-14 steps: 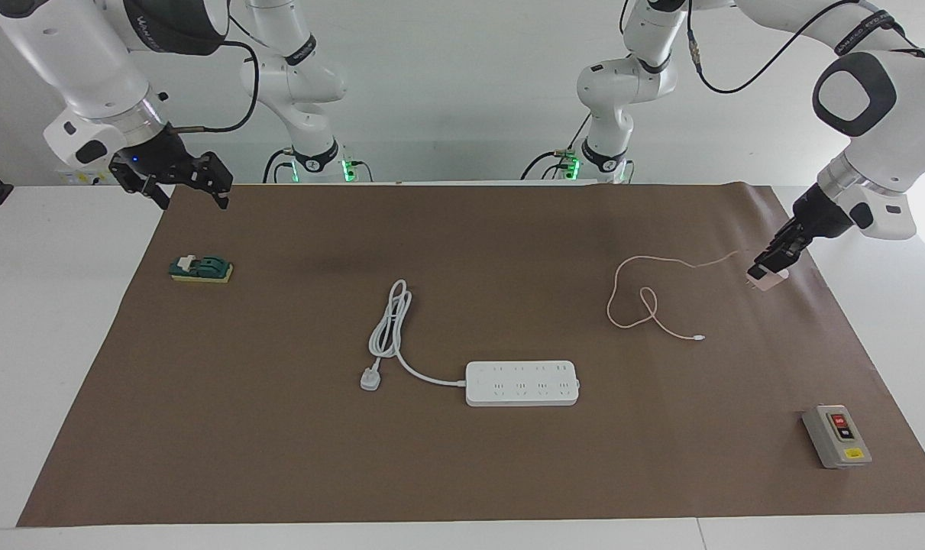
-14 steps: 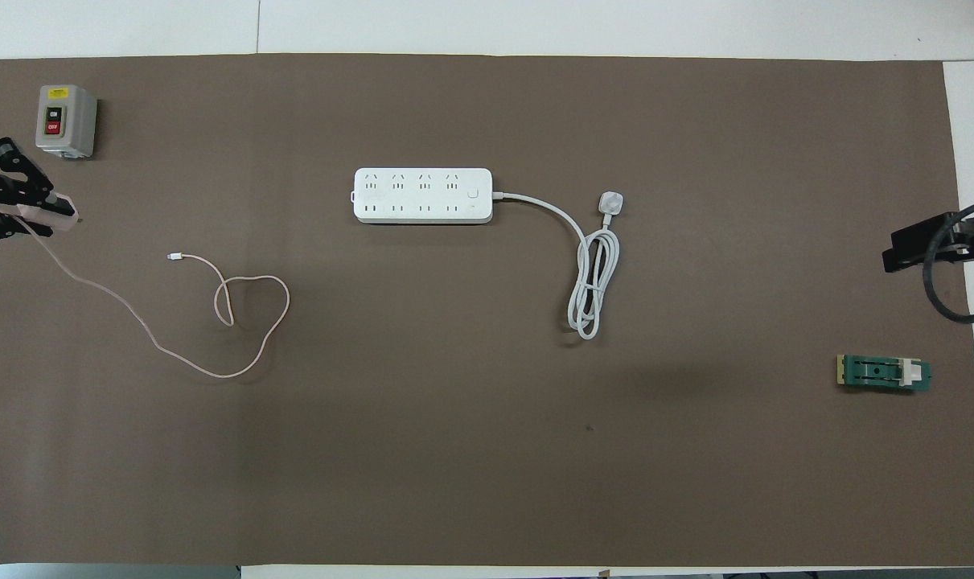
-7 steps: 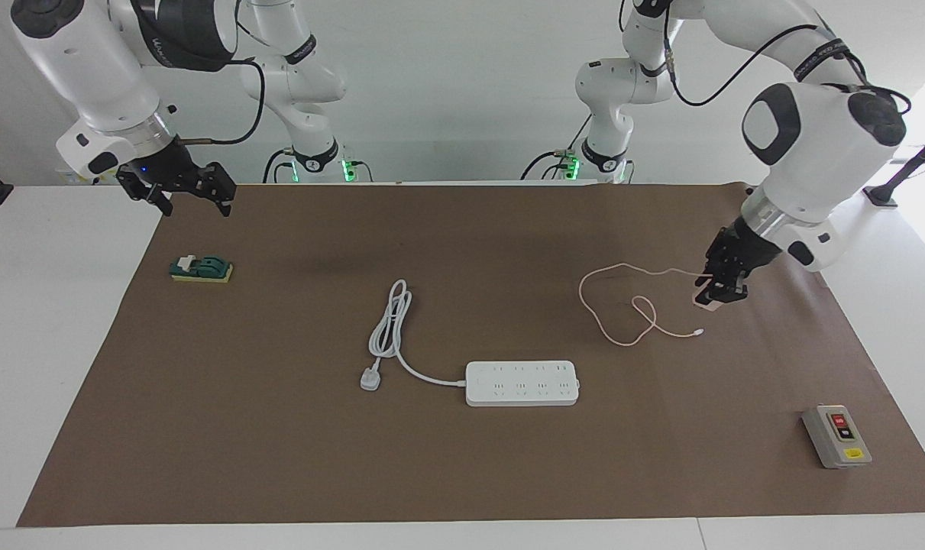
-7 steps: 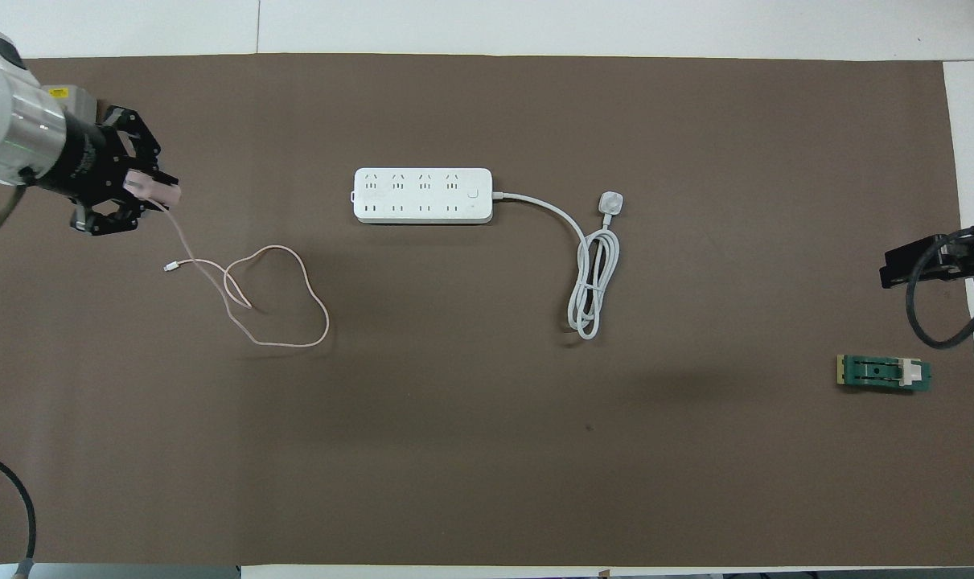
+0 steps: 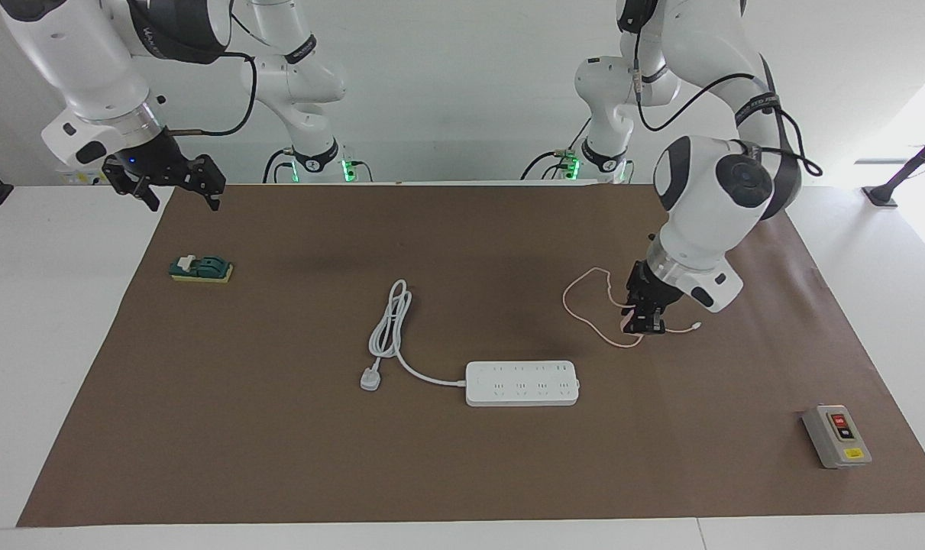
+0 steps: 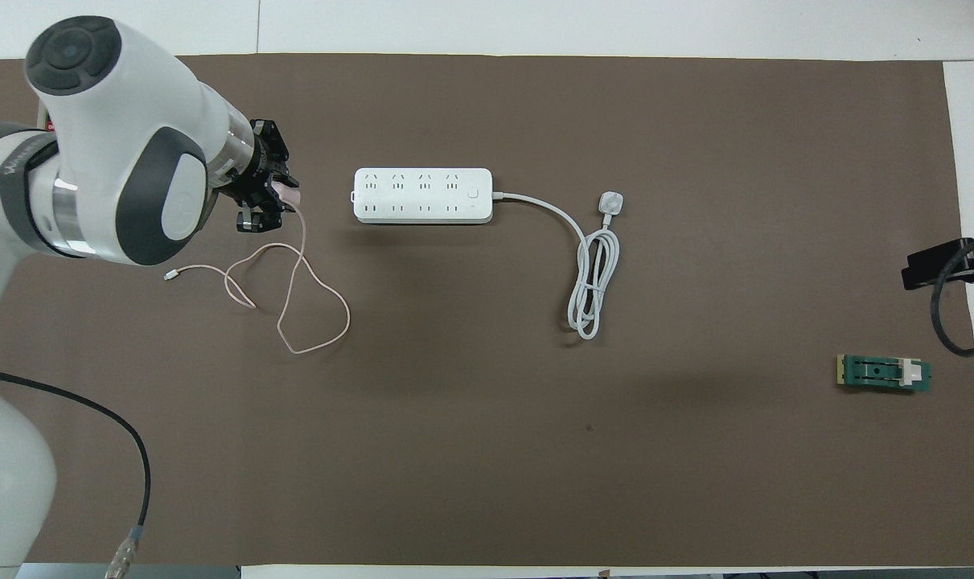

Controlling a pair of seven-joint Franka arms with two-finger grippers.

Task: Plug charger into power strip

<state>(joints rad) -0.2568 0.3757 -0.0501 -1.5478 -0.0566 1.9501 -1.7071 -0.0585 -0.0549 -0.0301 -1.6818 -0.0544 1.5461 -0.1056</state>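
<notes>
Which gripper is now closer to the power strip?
Left. The left gripper, shut on the charger, hangs just off the power strip's end. The right gripper waits open at the mat's right edge, well away from the strip.

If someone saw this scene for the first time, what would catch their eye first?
The left gripper is shut on the pink charger above the mat, its cable trailing in loops below. The white power strip lies mid-table, no charger in it yet. The right gripper waits, open, over the mat's right edge.
</notes>
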